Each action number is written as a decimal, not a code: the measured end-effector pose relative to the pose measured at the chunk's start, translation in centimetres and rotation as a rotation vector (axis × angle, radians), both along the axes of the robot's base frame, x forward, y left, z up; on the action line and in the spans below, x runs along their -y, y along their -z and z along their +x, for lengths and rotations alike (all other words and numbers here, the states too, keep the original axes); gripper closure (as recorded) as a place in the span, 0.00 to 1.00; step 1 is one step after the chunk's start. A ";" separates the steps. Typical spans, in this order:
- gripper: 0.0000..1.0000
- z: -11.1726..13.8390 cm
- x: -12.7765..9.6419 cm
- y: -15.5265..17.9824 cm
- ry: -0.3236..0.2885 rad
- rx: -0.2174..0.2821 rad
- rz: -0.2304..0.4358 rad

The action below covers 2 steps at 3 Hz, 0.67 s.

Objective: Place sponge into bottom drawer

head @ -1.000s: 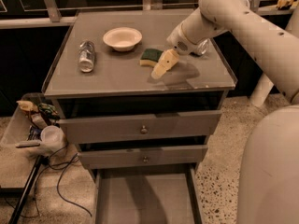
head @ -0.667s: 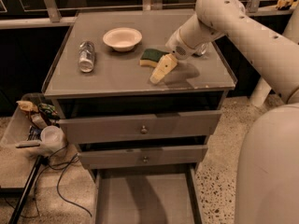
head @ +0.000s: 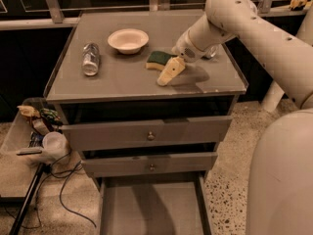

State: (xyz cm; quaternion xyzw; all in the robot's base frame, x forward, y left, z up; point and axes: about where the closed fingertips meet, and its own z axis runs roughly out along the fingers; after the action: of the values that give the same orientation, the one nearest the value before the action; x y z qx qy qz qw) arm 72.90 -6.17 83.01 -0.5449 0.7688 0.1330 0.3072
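Camera view, looking down on a grey desk [head: 117, 80] with three drawers in its front. My claw [head: 169, 73] hangs low over the desk top, angled down and to the left. Its pale tip is just beside the right edge of the sponge [head: 158, 58]. The claw is wide open and starting to close, but I cannot tell whether it touches the sponge yet. Nothing appears lifted.

The sponge lies flat near the middle of the desk, green side up, with a strip of yellow foam showing along its near edge. A white bowl [head: 128, 39] sits just behind it to the left. A shiny can [head: 90, 58] lies on its side well apart at the left.

The bottom drawer [head: 146, 207] stands pulled out below, with its floor bare.

As I judge it, the step in hand is the grasp. I should straddle the sponge squarely and close gently, since foam squashes. Then I should lift well clear of the front edge before going down.
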 end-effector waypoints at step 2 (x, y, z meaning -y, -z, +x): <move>0.62 0.0 0.0 0.0 0.000 0.000 0.000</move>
State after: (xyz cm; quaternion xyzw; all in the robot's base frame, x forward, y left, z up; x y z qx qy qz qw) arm 72.90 -6.16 83.00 -0.5449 0.7688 0.1330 0.3072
